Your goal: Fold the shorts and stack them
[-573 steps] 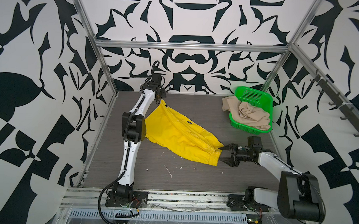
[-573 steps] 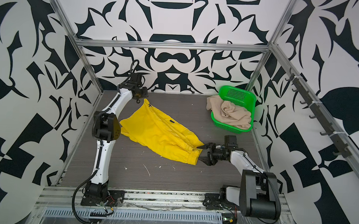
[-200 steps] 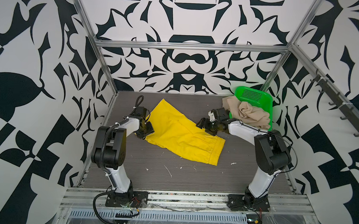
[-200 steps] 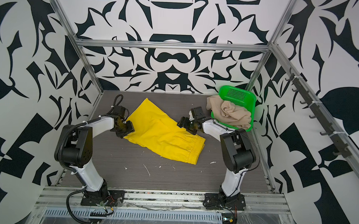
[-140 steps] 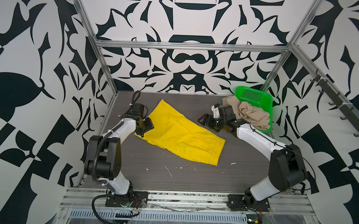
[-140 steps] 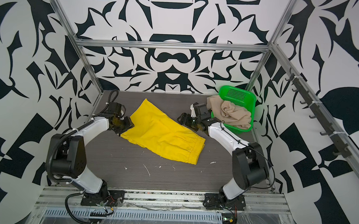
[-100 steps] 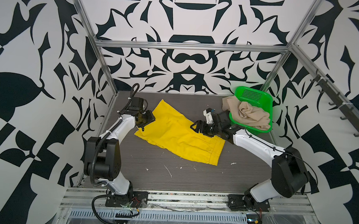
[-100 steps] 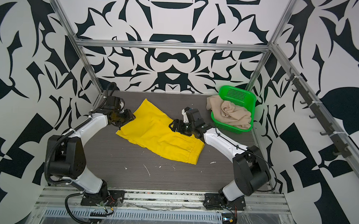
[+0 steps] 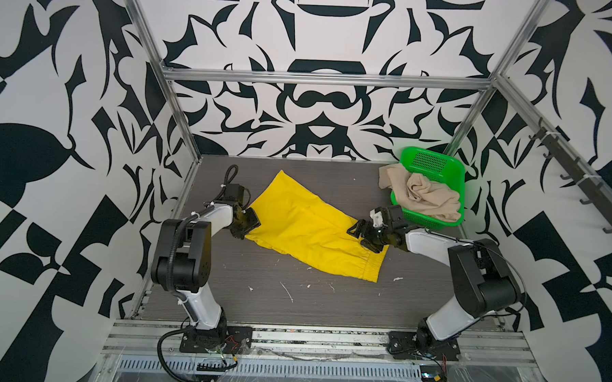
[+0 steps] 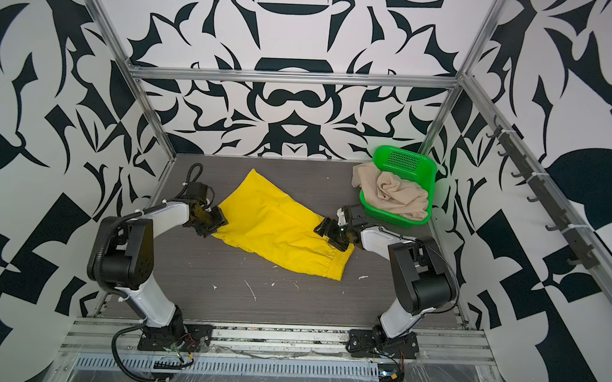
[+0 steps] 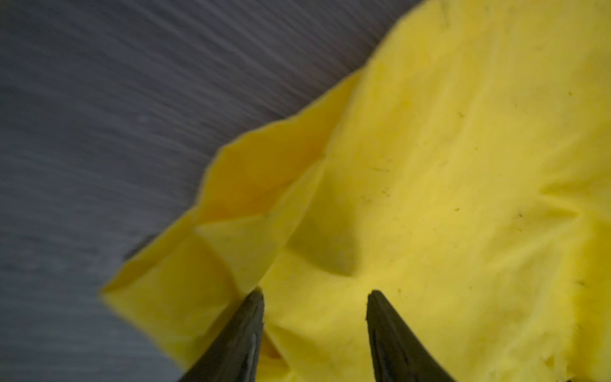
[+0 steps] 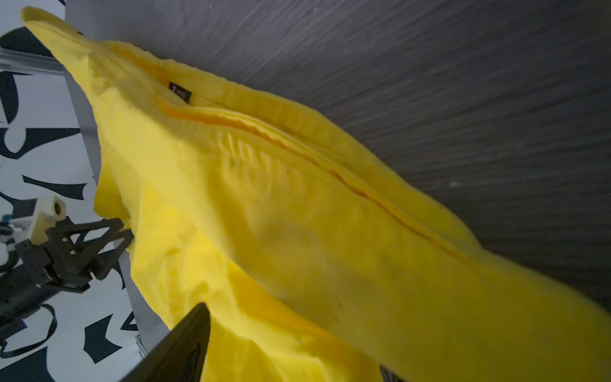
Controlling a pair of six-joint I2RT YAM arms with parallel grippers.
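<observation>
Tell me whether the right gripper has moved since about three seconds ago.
Yes. The right gripper has moved closer to the green basket, from the near end of the yellow shorts' waistband to its far end.

Left pincer [image 9: 247,225] agape; right pincer [image 9: 361,237] agape.

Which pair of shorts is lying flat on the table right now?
The yellow shorts, spread flat; the beige shorts sit crumpled in the green basket.

Black-and-white patterned walls [image 9: 322,29], aluminium frame rails [image 9: 323,79], dark grey woodgrain floor [image 9: 257,303].
</observation>
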